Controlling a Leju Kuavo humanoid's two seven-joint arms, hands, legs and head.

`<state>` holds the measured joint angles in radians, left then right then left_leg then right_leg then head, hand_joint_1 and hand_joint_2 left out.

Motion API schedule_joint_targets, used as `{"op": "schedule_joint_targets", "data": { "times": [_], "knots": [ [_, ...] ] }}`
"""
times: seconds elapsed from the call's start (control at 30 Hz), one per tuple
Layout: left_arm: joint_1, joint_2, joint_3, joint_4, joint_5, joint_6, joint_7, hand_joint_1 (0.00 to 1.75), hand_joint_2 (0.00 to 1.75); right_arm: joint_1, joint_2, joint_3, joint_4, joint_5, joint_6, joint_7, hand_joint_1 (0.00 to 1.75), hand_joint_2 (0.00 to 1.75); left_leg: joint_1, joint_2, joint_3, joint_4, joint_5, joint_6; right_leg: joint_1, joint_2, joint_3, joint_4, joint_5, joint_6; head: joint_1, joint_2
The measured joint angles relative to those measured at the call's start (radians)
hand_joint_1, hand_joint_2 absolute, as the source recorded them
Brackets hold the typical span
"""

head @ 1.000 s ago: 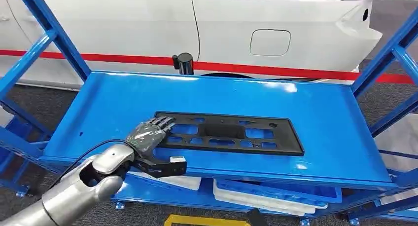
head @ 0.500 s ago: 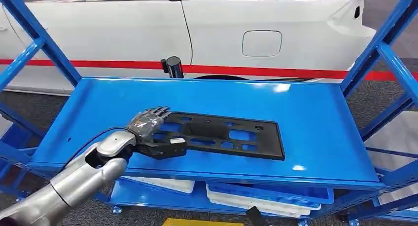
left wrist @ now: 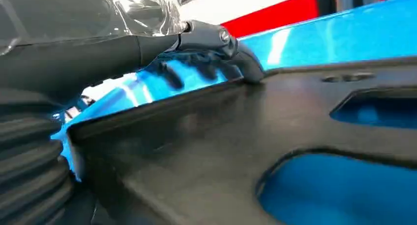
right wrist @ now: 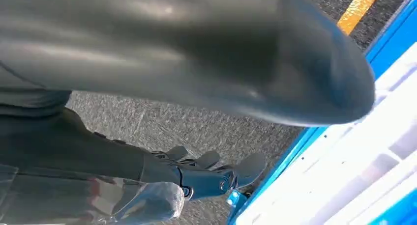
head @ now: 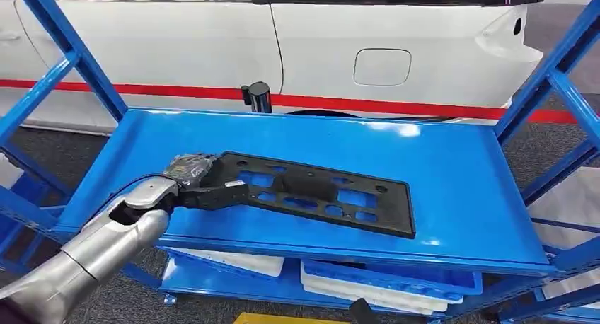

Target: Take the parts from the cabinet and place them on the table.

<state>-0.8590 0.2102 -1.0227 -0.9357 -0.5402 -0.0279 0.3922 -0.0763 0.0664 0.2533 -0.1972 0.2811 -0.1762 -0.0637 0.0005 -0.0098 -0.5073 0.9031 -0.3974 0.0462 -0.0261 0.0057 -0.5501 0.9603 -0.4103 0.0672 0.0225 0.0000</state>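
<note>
A flat black plastic part (head: pixel 322 200) with several cut-outs lies slanted on the top shelf (head: pixel 460 175) of the blue cabinet. My left hand (head: pixel 192 177) grips the part's left end, fingers over the top and thumb along the near edge. In the left wrist view the dark fingers (left wrist: pixel 211 38) curl over the rim of the black part (left wrist: pixel 211 156). That end looks slightly lifted off the shelf. My right hand (right wrist: pixel 196 178) hangs beside the cabinet over the grey floor, fingers apart and holding nothing.
Blue slanted uprights (head: pixel 64 48) frame both ends of the cabinet. White trays (head: pixel 375 287) sit on the lower shelf. Close behind the cabinet stand a white car (head: pixel 382 48) and a black post (head: pixel 259 96). A yellow mark (head: pixel 283 317) is on the floor.
My left hand has closed on the part's left end and drawn it left and back, so the part has turned on the shelf. The camera has shifted a little.
</note>
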Motion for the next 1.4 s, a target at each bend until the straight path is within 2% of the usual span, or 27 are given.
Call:
{"op": "schedule_joint_targets", "data": {
  "times": [0.03, 0.07, 0.13, 0.2, 0.23, 0.3, 0.33, 0.37, 0.43, 0.5, 0.53, 0.67, 0.7, 0.73, 0.83, 0.87, 0.9, 0.93, 1.0, 1.03, 1.07, 1.17, 1.2, 1.27, 1.33, 1.37, 1.4],
  "knots": [
    [0.000, 0.002, 0.001, 0.002, 0.000, 0.004, 0.000, 1.75, 1.75, -0.002, 0.001, 0.001, 0.000, 0.000, 0.000, 0.000, 0.00, 0.00, -0.006, -0.001, -0.004, 0.005, -0.005, -0.009, 0.005, 0.003, 0.010, -0.020, -0.013, -0.005, 0.002, 0.000],
    [-0.001, 0.007, 0.001, 0.007, 0.003, 0.006, 0.001, 1.75, 1.75, -0.002, 0.001, 0.002, 0.000, -0.001, 0.000, -0.002, 0.00, 0.00, -0.005, -0.003, -0.005, 0.006, -0.006, -0.014, 0.003, 0.006, 0.006, -0.022, -0.009, -0.021, -0.002, 0.000],
    [0.000, 0.010, 0.003, 0.010, 0.005, 0.011, 0.002, 1.75, 1.75, -0.001, 0.000, 0.003, 0.000, -0.002, 0.000, -0.001, 0.00, 0.00, -0.002, -0.007, -0.005, 0.003, -0.005, -0.023, 0.012, 0.005, 0.006, -0.019, -0.012, -0.034, -0.003, 0.000],
    [0.001, 0.018, 0.006, 0.014, 0.007, 0.014, 0.002, 1.75, 1.75, -0.002, 0.000, 0.005, 0.000, -0.002, 0.000, -0.001, 0.00, 0.00, 0.006, -0.009, -0.009, 0.019, -0.017, -0.034, 0.009, -0.002, 0.007, -0.025, -0.004, -0.050, -0.003, 0.000],
    [0.001, 0.020, 0.008, 0.016, 0.007, 0.014, 0.002, 1.75, 1.75, -0.002, 0.000, 0.005, 0.000, -0.002, 0.000, -0.002, 0.00, 0.00, 0.006, -0.004, -0.032, 0.068, -0.053, -0.038, 0.009, -0.004, 0.005, -0.025, -0.004, -0.052, -0.005, 0.000],
    [0.005, 0.020, 0.010, 0.019, 0.008, 0.016, 0.002, 1.75, 1.75, -0.001, 0.000, 0.005, 0.000, -0.003, 0.000, -0.002, 0.00, 0.00, 0.007, -0.004, -0.113, 0.242, -0.140, -0.044, 0.011, -0.008, 0.000, -0.024, -0.003, -0.061, -0.007, 0.000],
    [0.009, 0.021, 0.011, 0.021, 0.009, 0.019, 0.002, 1.75, 1.75, 0.000, 0.000, 0.006, 0.000, -0.003, 0.000, -0.002, 0.00, 0.00, 0.007, -0.004, -0.147, 0.316, -0.168, -0.045, 0.013, -0.010, -0.001, -0.024, -0.002, -0.062, -0.007, 0.000],
    [0.010, 0.021, 0.012, 0.021, 0.010, 0.023, 0.001, 1.75, 1.75, 0.000, 0.000, 0.006, 0.000, -0.003, 0.000, -0.002, 0.00, 0.00, 0.007, -0.004, -0.166, 0.356, -0.173, -0.045, 0.015, -0.011, -0.002, -0.024, -0.002, -0.062, -0.007, 0.000],
    [0.011, 0.021, 0.015, 0.021, 0.011, 0.024, 0.001, 1.75, 1.75, 0.001, 0.000, 0.006, 0.000, -0.004, 0.000, -0.001, 0.00, 0.00, 0.007, -0.003, -0.125, 0.280, -0.123, -0.041, 0.016, -0.010, 0.000, -0.024, -0.001, -0.062, -0.007, 0.000],
    [0.010, 0.021, 0.016, 0.021, 0.013, 0.024, 0.001, 1.75, 1.75, 0.001, 0.000, 0.006, 0.000, -0.004, 0.000, -0.002, 0.00, 0.00, 0.007, -0.003, -0.025, 0.088, -0.043, -0.033, 0.016, -0.008, 0.004, -0.024, -0.001, -0.060, -0.007, 0.000],
    [0.009, 0.021, 0.016, 0.021, 0.012, 0.024, 0.000, 1.75, 1.75, 0.000, 0.000, 0.006, 0.000, -0.005, 0.000, -0.002, 0.00, 0.00, 0.005, -0.003, 0.007, 0.022, -0.032, -0.028, 0.019, -0.006, 0.004, -0.022, -0.001, -0.057, -0.007, 0.000],
    [0.009, 0.017, 0.016, 0.020, 0.002, 0.024, -0.002, 1.75, 1.75, 0.001, 0.001, 0.007, 0.000, -0.008, 0.000, -0.002, 0.00, 0.00, -0.005, 0.002, 0.005, 0.012, -0.022, -0.013, 0.018, 0.002, 0.003, -0.024, 0.002, -0.037, -0.006, 0.000],
    [0.009, 0.015, 0.016, 0.019, -0.002, 0.022, -0.002, 1.52, 1.75, 0.001, 0.000, 0.007, 0.000, -0.009, 0.000, -0.002, 0.00, 0.00, 0.005, 0.005, 0.012, 0.002, -0.012, -0.006, 0.017, 0.003, -0.001, -0.015, -0.005, -0.032, -0.006, 0.000],
    [0.008, 0.014, 0.015, 0.018, -0.005, 0.020, -0.001, 0.00, 1.75, 0.002, 0.000, 0.007, 0.000, -0.009, 0.000, -0.003, 0.00, 0.00, 0.004, 0.006, 0.012, 0.000, -0.010, -0.004, 0.019, 0.001, -0.013, 0.015, -0.028, -0.029, -0.005, 0.000],
    [0.012, 0.011, 0.011, 0.017, -0.011, 0.011, 0.002, 0.00, 1.75, 0.005, 0.000, 0.008, 0.000, -0.010, 0.000, -0.003, 0.00, 0.00, 0.005, 0.010, 0.008, 0.001, -0.009, 0.003, 0.015, 0.001, -0.121, 0.248, -0.143, -0.018, -0.001, 0.000],
    [0.014, 0.011, 0.006, 0.017, -0.014, 0.006, 0.005, 0.00, 1.75, 0.008, 0.000, 0.008, 0.000, -0.010, 0.000, -0.002, 0.00, 0.00, 0.006, 0.010, 0.008, 0.001, -0.009, 0.002, 0.011, 0.001, -0.149, 0.306, -0.154, -0.014, -0.001, 0.000],
    [0.016, 0.011, 0.003, 0.017, -0.019, 0.005, 0.009, 0.00, 1.75, 0.010, 0.000, 0.008, 0.000, -0.010, 0.000, -0.001, 0.00, 0.00, 0.008, 0.009, 0.009, 0.001, -0.009, 0.002, 0.007, 0.001, -0.150, 0.306, -0.141, -0.011, -0.001, 0.000],
    [0.015, 0.010, 0.001, 0.016, -0.028, 0.003, 0.014, 0.00, 1.75, 0.011, 0.000, 0.008, 0.000, -0.011, 0.000, -0.001, 0.00, 0.00, 0.010, 0.007, 0.010, 0.002, -0.010, 0.000, 0.002, 0.001, -0.126, 0.256, -0.106, -0.007, -0.001, 0.000],
    [0.008, 0.009, -0.003, 0.015, -0.044, -0.005, 0.025, 0.00, 1.75, 0.009, -0.002, 0.008, 0.000, -0.012, 0.000, -0.001, 0.00, 0.00, 0.017, 0.003, 0.012, 0.009, -0.015, -0.010, -0.008, -0.002, -0.038, 0.082, -0.024, 0.003, -0.001, 0.000],
    [0.003, 0.009, -0.006, 0.013, -0.057, -0.012, 0.032, 0.00, 1.75, 0.008, -0.001, 0.008, 0.000, -0.013, 0.000, -0.001, 0.00, 0.00, 0.015, 0.002, 0.010, 0.016, -0.020, -0.019, -0.015, -0.005, -0.001, 0.011, -0.010, 0.010, 0.000, 0.000],
    [-0.004, 0.009, -0.008, 0.010, -0.069, -0.019, 0.037, 0.00, 1.75, 0.006, 0.002, 0.009, 0.000, -0.014, 0.000, -0.001, 0.00, 0.00, 0.011, -0.002, 0.004, 0.024, -0.030, -0.030, -0.009, 0.005, 0.003, -0.002, -0.019, -0.002, 0.001, 0.000],
    [-0.011, 0.009, -0.018, 0.003, -0.097, -0.045, 0.055, 0.00, 1.75, 0.006, 0.002, 0.009, 0.000, -0.021, 0.000, 0.000, 0.00, 0.00, 0.016, -0.004, 0.007, 0.015, -0.026, -0.045, -0.001, 0.005, 0.000, 0.000, -0.020, -0.025, -0.004, 0.000],
    [-0.014, 0.009, -0.022, -0.001, -0.103, -0.051, 0.056, 0.00, 0.00, 0.006, 0.002, 0.009, 0.000, -0.022, 0.000, 0.000, 0.00, 0.00, 0.020, -0.004, 0.008, 0.018, -0.029, -0.048, -0.005, 0.003, -0.001, -0.004, -0.014, -0.036, -0.004, 0.000],
    [-0.017, 0.009, -0.030, -0.011, -0.114, -0.067, 0.064, 0.00, 0.00, 0.006, 0.002, 0.009, 0.000, -0.024, 0.000, -0.001, 0.00, 0.00, 0.021, 0.002, -0.027, 0.105, -0.089, -0.051, -0.004, 0.000, -0.003, -0.004, -0.012, -0.044, -0.005, 0.000],
    [-0.019, 0.009, -0.036, -0.022, -0.126, -0.077, 0.069, 0.00, 0.00, 0.008, 0.002, 0.010, 0.000, -0.029, 0.000, -0.001, 0.00, 0.00, 0.019, 0.002, -0.115, 0.290, -0.176, -0.053, 0.001, 0.000, -0.008, -0.003, -0.011, -0.049, -0.007, 0.000],
    [-0.020, 0.009, -0.039, -0.028, -0.132, -0.080, 0.069, 0.00, 0.00, 0.009, 0.002, 0.010, 0.000, -0.030, 0.000, -0.001, 0.00, 0.00, 0.019, 0.002, -0.144, 0.351, -0.193, -0.051, 0.004, 0.000, -0.009, -0.003, -0.010, -0.051, -0.007, 0.000],
    [-0.021, 0.009, -0.044, -0.034, -0.137, -0.084, 0.072, 0.00, 0.00, 0.011, 0.001, 0.010, 0.000, -0.031, 0.000, -0.001, 0.00, 0.00, 0.017, 0.002, -0.150, 0.361, -0.186, -0.049, 0.006, 0.000, -0.009, -0.003, -0.010, -0.051, -0.007, 0.000]
  ]
}}
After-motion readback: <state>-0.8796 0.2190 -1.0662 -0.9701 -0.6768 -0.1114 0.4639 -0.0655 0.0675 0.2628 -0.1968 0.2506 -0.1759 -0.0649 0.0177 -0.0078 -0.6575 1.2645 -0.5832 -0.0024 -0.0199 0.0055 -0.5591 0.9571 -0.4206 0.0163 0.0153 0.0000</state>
